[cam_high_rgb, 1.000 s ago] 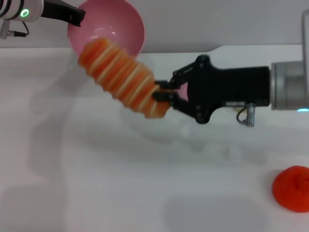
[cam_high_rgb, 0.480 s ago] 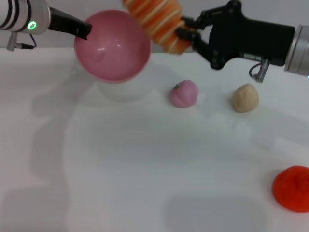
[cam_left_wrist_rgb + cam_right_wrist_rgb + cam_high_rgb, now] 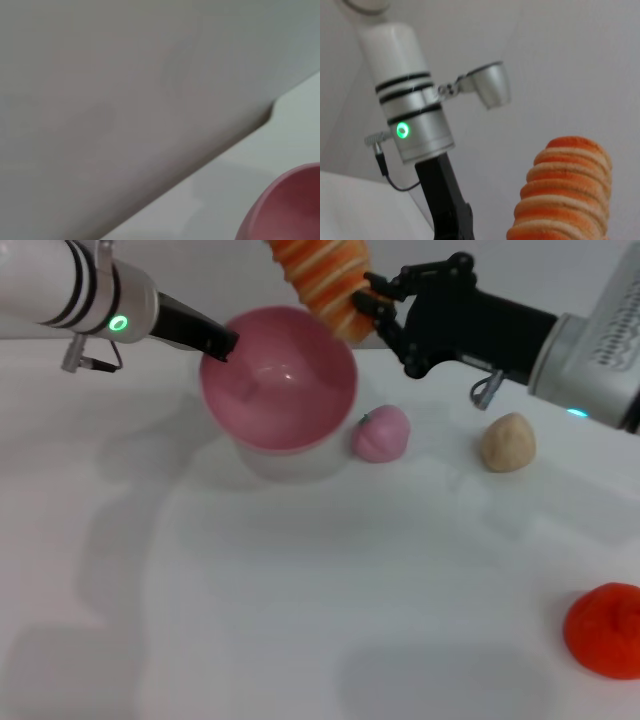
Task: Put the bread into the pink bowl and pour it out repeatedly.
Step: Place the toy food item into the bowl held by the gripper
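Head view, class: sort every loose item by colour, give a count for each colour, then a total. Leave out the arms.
Pink: 2 – the pink bowl and the small peach-like fruit.
Orange-red: 2 – the bread with cream stripes and the crinkly blob.
Beige: 1 – the round lump.
Total: 5.

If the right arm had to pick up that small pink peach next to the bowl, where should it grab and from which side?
Probably from straight above, closing across the middle of the pink peach. It is small and round, with the pink bowl close on its left, so a side approach there looks cramped. The right gripper is shut on the bread; the left gripper grips the bowl's rim.
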`<state>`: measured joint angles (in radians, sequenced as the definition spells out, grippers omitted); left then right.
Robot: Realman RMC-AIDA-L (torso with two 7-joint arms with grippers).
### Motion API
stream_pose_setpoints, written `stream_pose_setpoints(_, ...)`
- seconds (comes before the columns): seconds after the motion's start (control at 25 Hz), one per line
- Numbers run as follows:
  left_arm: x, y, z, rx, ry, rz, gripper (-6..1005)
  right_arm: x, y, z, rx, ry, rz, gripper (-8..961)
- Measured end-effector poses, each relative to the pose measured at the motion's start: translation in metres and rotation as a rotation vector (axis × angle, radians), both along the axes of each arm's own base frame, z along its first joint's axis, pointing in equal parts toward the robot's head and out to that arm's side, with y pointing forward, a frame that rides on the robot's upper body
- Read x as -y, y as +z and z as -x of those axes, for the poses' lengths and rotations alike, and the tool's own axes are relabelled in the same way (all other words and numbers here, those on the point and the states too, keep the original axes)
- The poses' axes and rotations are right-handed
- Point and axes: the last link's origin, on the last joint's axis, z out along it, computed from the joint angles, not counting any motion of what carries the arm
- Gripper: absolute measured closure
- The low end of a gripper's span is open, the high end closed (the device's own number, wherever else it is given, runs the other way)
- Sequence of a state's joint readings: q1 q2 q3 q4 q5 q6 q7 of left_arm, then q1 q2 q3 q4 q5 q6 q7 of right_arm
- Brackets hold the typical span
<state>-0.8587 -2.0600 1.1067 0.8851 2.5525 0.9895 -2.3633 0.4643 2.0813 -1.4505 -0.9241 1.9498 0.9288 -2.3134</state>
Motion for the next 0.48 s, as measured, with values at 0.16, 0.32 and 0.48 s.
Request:
stream_pose_setpoints(0.16,0.001,-0.005,-0.006,0.012,-0.013,0.015,956,-0.004,-0.016,-0.003,0.03,-0.025,-0.011,852)
stream_pose_setpoints(0.32,0.0,-0.005,-0.011,0.012,-0.024,0.021,956,-0.007,-0.03,-0.008,0.061,-0.054,-0.014,847)
stream_pose_setpoints(0.48,-0.002,-0.005,-0.016,0.01,-0.034,0.023,956,-0.008,-0.039,-0.011,0.09,-0.077,-0.004,843)
